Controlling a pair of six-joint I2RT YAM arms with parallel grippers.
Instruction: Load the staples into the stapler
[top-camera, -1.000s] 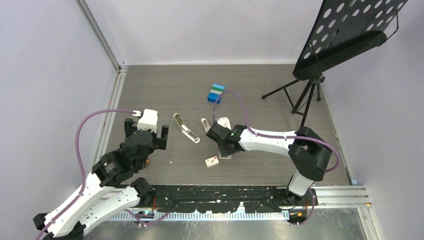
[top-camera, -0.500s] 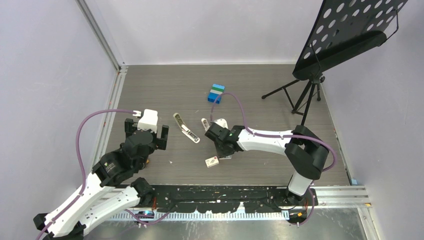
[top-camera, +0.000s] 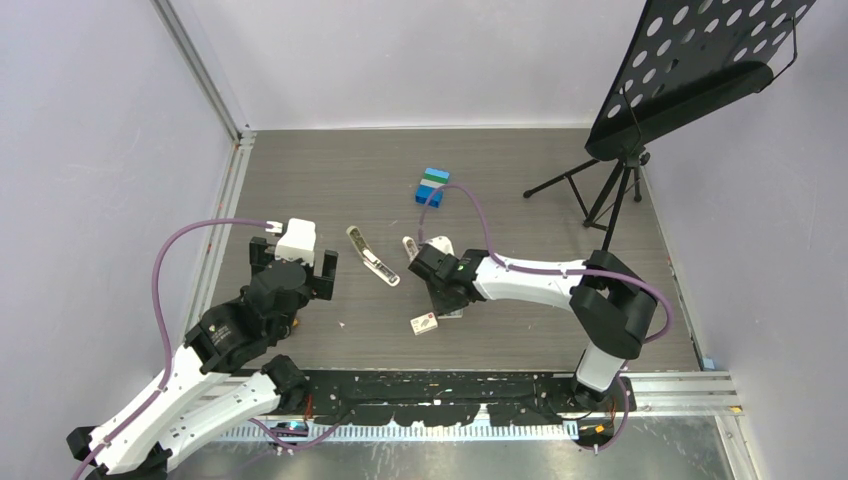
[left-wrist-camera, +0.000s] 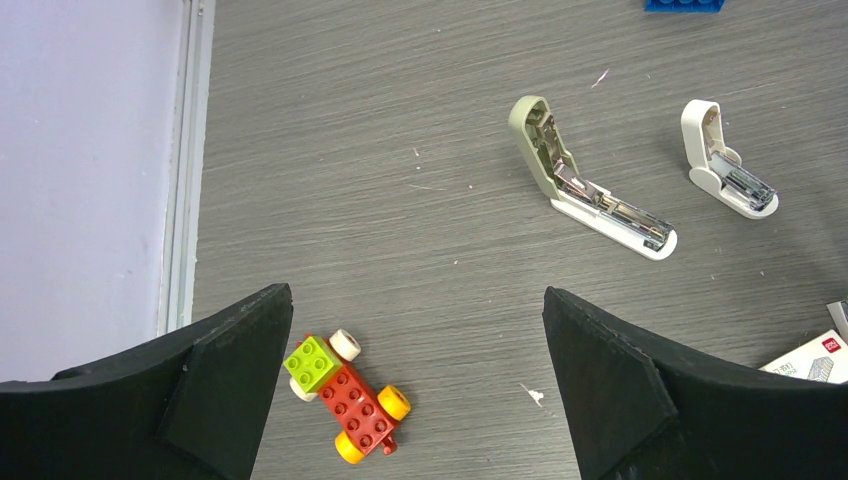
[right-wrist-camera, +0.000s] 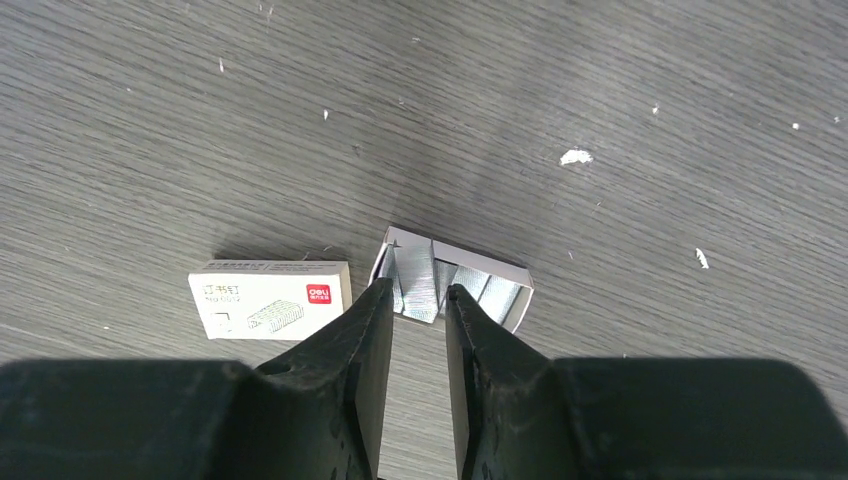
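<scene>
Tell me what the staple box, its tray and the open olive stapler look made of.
Staple box: likely matte printed cardboard, folded edges. Tray: thin card, holding shiny, probably steel, staples. Stapler: smooth plastic shell apparently, glinting metal channel.

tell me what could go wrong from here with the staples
1. The right gripper has narrow-set fingers astride a staple strip in the open tray. The light tray might lift or slide along, or the thin strip could slip or snap.
2. The white box lies right beside the tray, so a finger may nudge it.
3. The stapler lies open, but its channel is slim, so a tilted strip could jam.
</scene>
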